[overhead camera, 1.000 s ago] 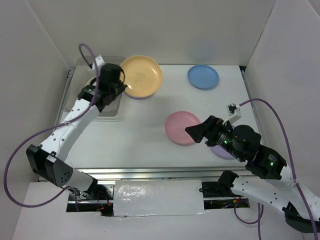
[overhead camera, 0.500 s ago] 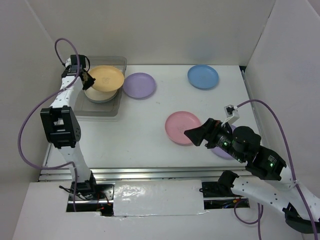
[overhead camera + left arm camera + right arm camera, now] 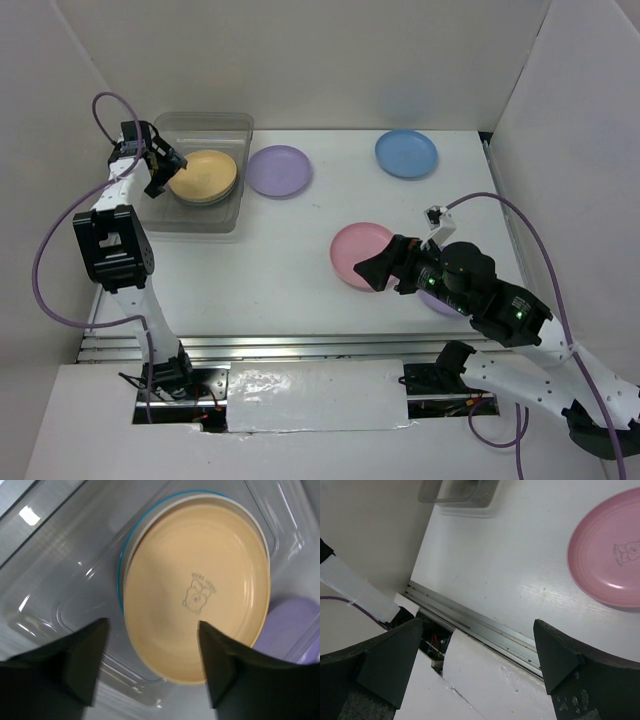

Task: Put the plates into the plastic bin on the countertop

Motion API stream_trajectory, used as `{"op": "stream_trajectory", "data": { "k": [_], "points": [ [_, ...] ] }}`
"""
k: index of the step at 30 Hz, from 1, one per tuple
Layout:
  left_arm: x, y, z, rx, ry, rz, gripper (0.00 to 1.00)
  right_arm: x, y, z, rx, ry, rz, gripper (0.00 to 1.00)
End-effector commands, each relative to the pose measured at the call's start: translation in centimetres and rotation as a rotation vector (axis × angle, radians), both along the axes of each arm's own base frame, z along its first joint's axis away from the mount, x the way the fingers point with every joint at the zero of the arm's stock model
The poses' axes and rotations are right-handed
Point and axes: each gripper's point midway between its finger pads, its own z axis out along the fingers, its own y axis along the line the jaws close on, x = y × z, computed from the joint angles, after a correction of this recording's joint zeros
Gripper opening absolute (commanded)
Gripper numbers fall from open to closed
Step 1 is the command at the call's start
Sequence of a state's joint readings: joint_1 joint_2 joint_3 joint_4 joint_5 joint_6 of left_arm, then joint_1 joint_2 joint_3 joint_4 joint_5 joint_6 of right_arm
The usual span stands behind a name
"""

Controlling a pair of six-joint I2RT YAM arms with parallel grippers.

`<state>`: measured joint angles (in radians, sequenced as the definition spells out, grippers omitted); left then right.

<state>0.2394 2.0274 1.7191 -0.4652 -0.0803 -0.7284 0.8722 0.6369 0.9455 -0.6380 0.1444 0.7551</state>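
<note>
Step in hand: setting down of yellow-orange plate [image 3: 205,175] in plastic bin [image 3: 205,122], judged all but done.
To do well: lift straight up with jaws spread, clear of bin wall and plate rim, so as not to tip the stack.
Left claw [image 3: 162,170]: apart, empty, over the plate's left edge, apparently not touching.
Yellow-orange plate: flat atop stack of plates [image 3: 121,570] inside bin, far left of worktop [image 3: 280,270].
Right claw [image 3: 365,272]: wide apart, empty, high above pink plate [image 3: 355,250].
Lilac plate [image 3: 279,170]: on worktop, just right of bin.

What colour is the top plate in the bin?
The top plate is yellow-orange; left wrist view shows it best.
</note>
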Motion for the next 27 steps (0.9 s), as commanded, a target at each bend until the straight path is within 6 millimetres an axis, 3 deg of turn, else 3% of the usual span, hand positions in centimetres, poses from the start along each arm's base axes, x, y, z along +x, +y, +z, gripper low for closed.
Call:
{"op": "stream_trajectory", "data": {
  "k": [1,3,4,5,6,7,9,10,11,13,14,16,17,18,19,21,22,25,27],
  "points": [
    [1.3,-1.0,3.0,-0.022,-0.086,-0.032,0.99,0.3,0.2,1.6,0.037,-0.053,0.008,1.0],
    [0.5,-1.8,7.4,0.016,-0.159,-0.032,0.99,0.2,0.2,1.9,0.043,-0.058,0.008,1.0],
    [-0.6,-2.4,11.2,0.075,-0.212,-0.015,0.99,0.2,0.1,2.1,0.044,-0.064,0.007,1.0],
    [-1.7,-2.0,12.9,0.103,-0.221,0.008,0.99,0.2,0.0,2.3,0.045,-0.065,0.006,1.0],
    [-3.3,-4.3,13.7,0.117,-0.185,-0.021,0.99,0.4,-0.3,2.3,0.036,-0.067,-0.014,1.0],
    [-5.3,-5.5,16.7,0.145,-0.224,-0.021,0.99,0.5,-0.7,2.9,0.039,-0.077,-0.029,1.0],
    [-7.1,-12.0,17.6,0.16,-0.251,-0.149,0.99,1.0,-1.7,3.0,0.019,-0.081,-0.083,1.0],
    [-8.8,-13.8,17.0,0.161,-0.246,-0.179,0.99,1.6,-2.6,3.8,0.019,-0.096,-0.143,1.0],
    [-9.7,-18.4,16.1,0.137,-0.245,-0.291,0.99,1.7,-3.4,3.5,-0.006,-0.082,-0.18,1.0],
    [-10.9,-22.9,12.3,0.094,-0.186,-0.4,0.99,2.4,-5.3,4.4,-0.013,-0.074,-0.287,1.0],
    [-12.1,-27.2,11.2,0.059,-0.176,-0.501,0.99,2.3,-6.1,4.2,-0.036,-0.059,-0.315,1.0],
    [-12.5,-31.4,8.0,0.033,-0.145,-0.594,0.99,2.1,-7.4,5.0,-0.02,-0.066,-0.363,1.0],
    [-13.8,-34.7,7.0,0.019,-0.129,-0.675,0.99,1.9,-7.6,5.2,-0.014,-0.071,-0.364,1.0],
    [-13.9,-36.6,6.8,0.027,-0.132,-0.714,0.99,1.7,-8.0,5.3,-0.008,-0.075,-0.366,1.0],
    [-13.9,-38.0,4.1,0.053,-0.068,-0.747,0.99,1.3,-8.3,5.5,0.007,-0.082,-0.366,1.0],
    [-14.6,-41.5,3.2,0.068,-0.056,-0.825,0.99,1.0,-8.6,5.3,0.013,-0.081,-0.366,1.0],
    [-15.0,-43.3,1.4,0.075,-0.033,-0.863,0.99,0.7,-8.8,5.3,0.013,-0.08,-0.36,1.0],
    [-15.4,-46.0,-1.1,0.054,0.002,-0.921,0.99,0.4,-9.0,4.8,0.007,-0.073,-0.352,1.0],
    [-15.7,-46.8,-2.3,0.047,0.03,-0.931,0.99,0.2,-9.0,4.4,-0.003,-0.065,-0.346,1.0]
  ]
}}
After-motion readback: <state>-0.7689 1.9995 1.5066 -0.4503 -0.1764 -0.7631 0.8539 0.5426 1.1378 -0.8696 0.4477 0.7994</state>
